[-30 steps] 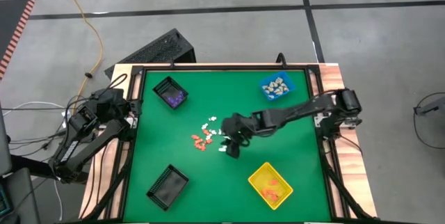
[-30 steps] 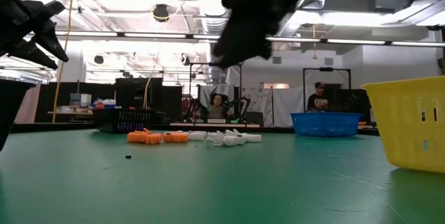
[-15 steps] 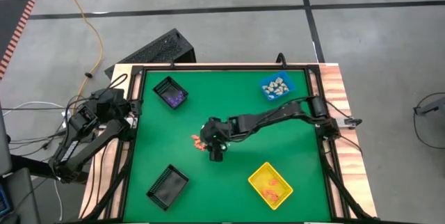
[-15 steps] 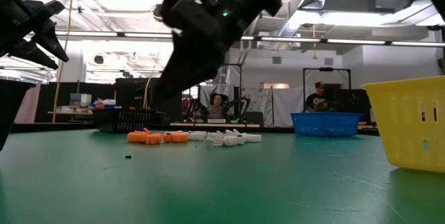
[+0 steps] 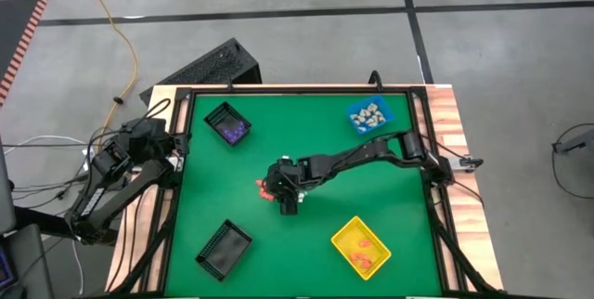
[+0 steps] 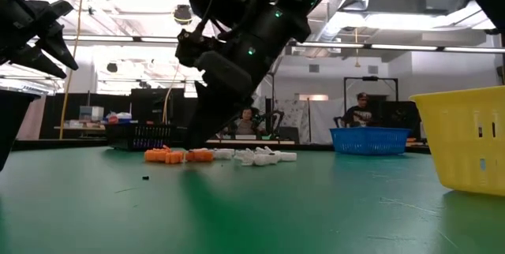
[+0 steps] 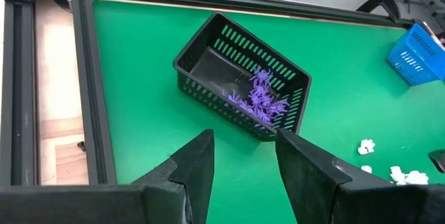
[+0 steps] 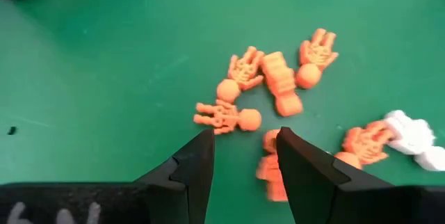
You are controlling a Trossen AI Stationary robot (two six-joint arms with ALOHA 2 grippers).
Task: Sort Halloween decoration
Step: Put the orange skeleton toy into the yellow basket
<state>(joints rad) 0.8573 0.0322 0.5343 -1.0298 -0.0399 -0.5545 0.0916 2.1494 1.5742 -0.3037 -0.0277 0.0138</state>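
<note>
Since a second ago the right arm has been swung from mid-bench toward the left and lowered, so that the right end effector (image 5: 286, 199) is now held low over the heap of orange figures (image 8: 274, 88). Its fingers (image 8: 197, 170) are spread with nothing between them, and several orange figures are seen just past the tips. In the low view the same end effector (image 6: 199, 138) is hung directly over the row of orange figures (image 6: 177, 155), with white figures (image 6: 260, 156) lying just beside them to the right.

Nearest the camera edge of the green bench (image 5: 306, 123) a yellow bin (image 5: 361, 247) with orange pieces inside is placed on the right, and an empty-looking black bin (image 5: 224, 248) on the left. Farther back, a second black bin (image 7: 241, 85) is filled in one corner with purple figures (image 7: 261, 100), and a blue bin (image 5: 368, 116) is loaded with beige pieces.

The left end effector (image 7: 243, 158) is parked off the bench's left edge, its fingers spread and empty, pointed toward the bin of purple figures.
</note>
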